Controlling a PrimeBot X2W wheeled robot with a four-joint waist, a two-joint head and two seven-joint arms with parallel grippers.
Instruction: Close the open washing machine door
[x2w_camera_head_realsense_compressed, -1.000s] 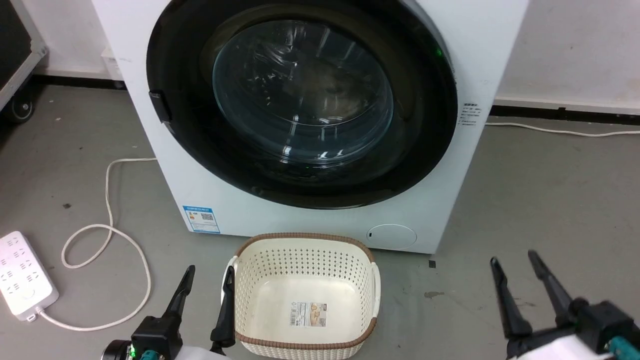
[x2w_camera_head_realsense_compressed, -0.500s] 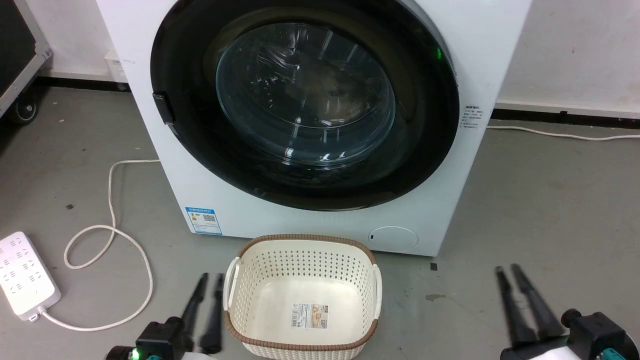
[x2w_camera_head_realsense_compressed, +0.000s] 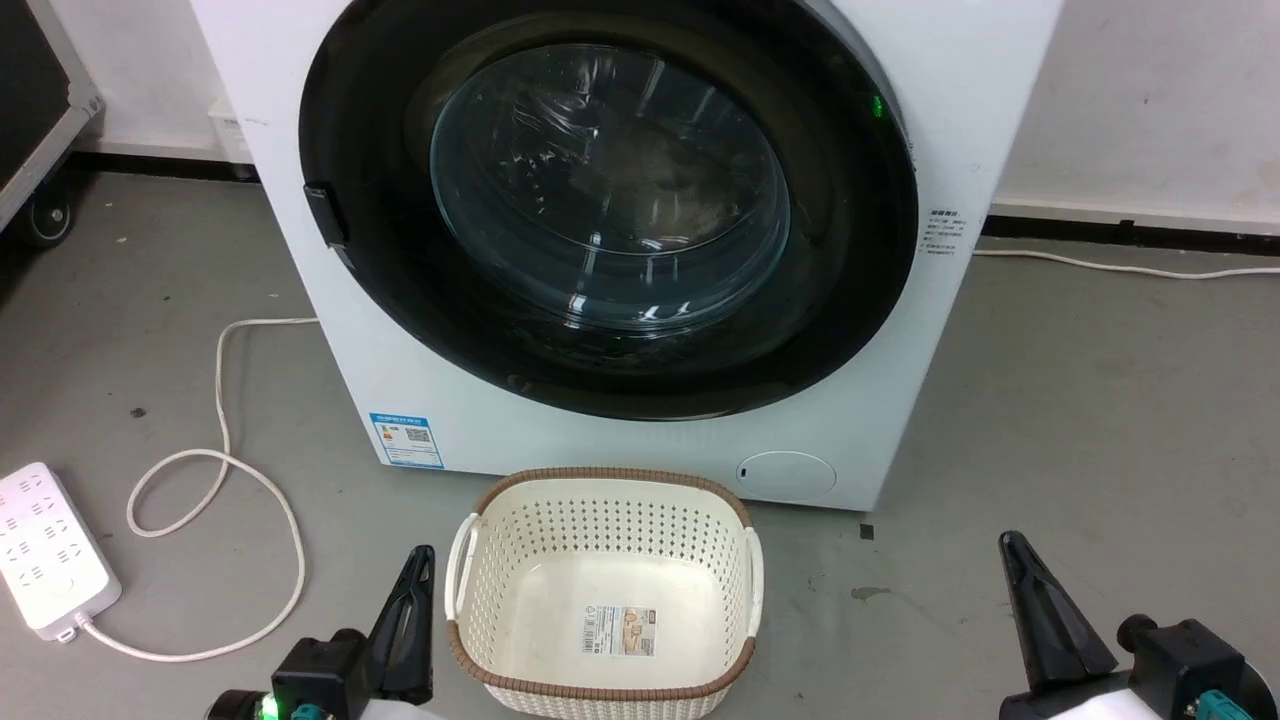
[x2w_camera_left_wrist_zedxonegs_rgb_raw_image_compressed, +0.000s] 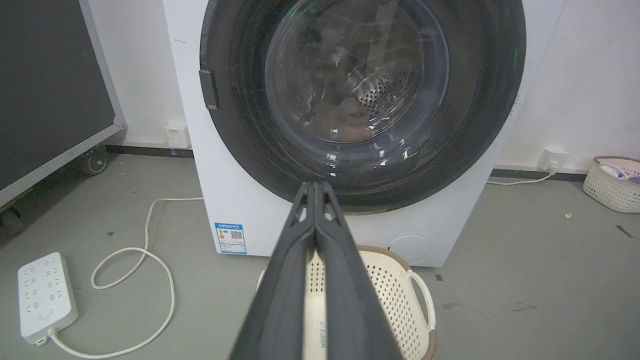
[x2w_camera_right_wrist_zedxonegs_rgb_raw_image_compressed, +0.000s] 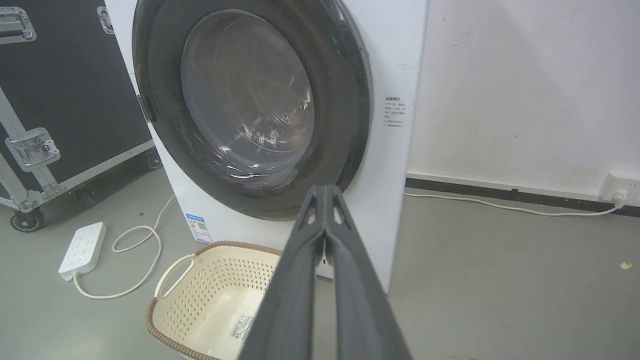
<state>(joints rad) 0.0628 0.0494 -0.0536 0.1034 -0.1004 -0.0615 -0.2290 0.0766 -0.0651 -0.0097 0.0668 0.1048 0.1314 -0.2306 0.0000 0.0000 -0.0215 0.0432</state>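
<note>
Head view: round, glossy black washing machine door (x2w_camera_head_realsense_compressed: 610, 190) lies flush; left claw (x2w_camera_head_realsense_compressed: 421, 558), right claw (x2w_camera_head_realsense_compressed: 1011, 546) pinched together, empty.

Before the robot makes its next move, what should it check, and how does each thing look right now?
1. Washing machine door lies against the washing machine front: ok.
2. Door locked shut: cannot tell.
3. Left gripper clear of the door: ok, shut, low beside the basket.
4. Right gripper clear of the door: ok, shut, low at the right.
5. Basket apart from the door: ok, standing before the machine.
6. Power strip out of the grippers' way: ok, far left.
</note>
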